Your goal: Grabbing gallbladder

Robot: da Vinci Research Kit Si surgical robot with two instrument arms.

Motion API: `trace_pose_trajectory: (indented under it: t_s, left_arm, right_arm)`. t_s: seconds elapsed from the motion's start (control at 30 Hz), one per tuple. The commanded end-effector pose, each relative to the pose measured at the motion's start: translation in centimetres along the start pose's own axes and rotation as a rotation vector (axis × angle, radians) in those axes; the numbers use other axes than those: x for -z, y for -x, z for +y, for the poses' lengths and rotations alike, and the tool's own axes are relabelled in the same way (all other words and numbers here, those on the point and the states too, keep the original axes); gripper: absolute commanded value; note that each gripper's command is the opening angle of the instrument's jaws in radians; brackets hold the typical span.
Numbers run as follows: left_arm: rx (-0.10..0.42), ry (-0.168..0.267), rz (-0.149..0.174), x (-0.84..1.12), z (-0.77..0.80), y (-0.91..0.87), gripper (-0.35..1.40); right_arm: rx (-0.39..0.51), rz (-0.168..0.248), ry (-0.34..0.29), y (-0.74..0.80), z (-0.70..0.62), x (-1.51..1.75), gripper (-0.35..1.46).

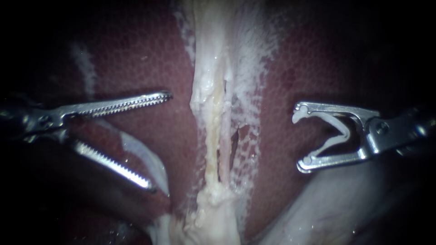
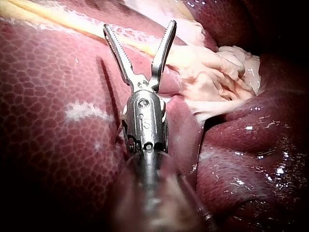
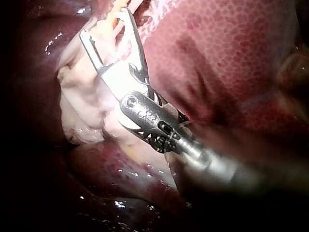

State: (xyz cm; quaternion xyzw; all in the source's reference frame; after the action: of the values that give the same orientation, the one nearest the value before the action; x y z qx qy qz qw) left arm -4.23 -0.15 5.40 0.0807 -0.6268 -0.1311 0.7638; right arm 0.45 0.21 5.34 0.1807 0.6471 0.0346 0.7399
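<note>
A pale strand of tissue with tubes (image 1: pixel 213 113) runs down the middle of the red liver (image 1: pixel 150 54). It ends in a whitish, lumpy mass, the gallbladder (image 1: pixel 213 218), at the lower edge. My left instrument (image 1: pixel 159 140) has serrated jaws standing wide open over the liver, left of the strand and touching nothing. In the left wrist view its jaws (image 2: pixel 140 29) gape just short of the pale mass (image 2: pixel 212 72). My right instrument (image 1: pixel 299 139), right of the strand, carries a white V-shaped clip (image 1: pixel 338 134) between its jaws. The right wrist view shows those jaws (image 3: pixel 105 23) over pale tissue (image 3: pixel 82 101).
A thin pale fold (image 1: pixel 145 154) lies under the left instrument's lower jaw. Smooth greyish tissue (image 1: pixel 327 208) fills the lower right. White webbed film (image 1: pixel 247 131) spreads beside the strand. The view's outer edges are dark.
</note>
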Motion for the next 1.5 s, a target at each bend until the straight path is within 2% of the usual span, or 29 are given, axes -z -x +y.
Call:
trace_pose_trajectory:
  t_s: [0.03, 0.27, 0.37, 0.53, 0.67, 0.97, 1.13, 1.37, 1.5]
  left_arm:
    - [0.000, 0.003, 0.001, 0.00, 0.00, 0.00, 1.08]
    - [0.001, 0.036, 0.016, -0.01, 0.00, 0.00, 1.08]
    - [0.056, 0.065, 0.051, -0.06, 0.01, 0.00, 1.06]
    - [0.118, 0.092, 0.086, -0.20, 0.04, 0.02, 1.06]
    - [0.162, 0.108, 0.113, -0.29, 0.07, 0.03, 0.99]
    - [0.245, 0.156, 0.134, -0.33, 0.09, 0.04, 0.76]
    - [0.284, 0.179, 0.154, -0.42, 0.13, 0.03, 0.71]
    - [0.317, 0.203, 0.162, -0.55, 0.22, 0.00, 0.67]
    - [0.344, 0.220, 0.167, -0.58, 0.25, -0.02, 0.56]
  right_arm:
    - [0.000, 0.000, 0.000, 0.00, 0.00, 0.00, 0.58]
    - [0.000, 0.000, 0.000, 0.00, 0.00, 0.00, 0.59]
    - [0.000, 0.000, 0.000, 0.00, 0.00, 0.00, 0.59]
    - [0.000, 0.000, 0.000, -0.01, -0.01, 0.00, 0.59]
    - [0.000, 0.000, -0.001, -0.01, -0.01, 0.00, 0.59]
    - [0.000, 0.000, 0.000, 0.00, 0.00, 0.00, 0.59]
    - [0.000, 0.000, 0.000, 0.00, 0.00, 0.00, 0.59]
    - [0.000, 0.000, -0.001, 0.00, -0.01, 0.01, 0.59]
    - [0.000, 0.000, -0.001, 0.00, -0.01, 0.01, 0.59]
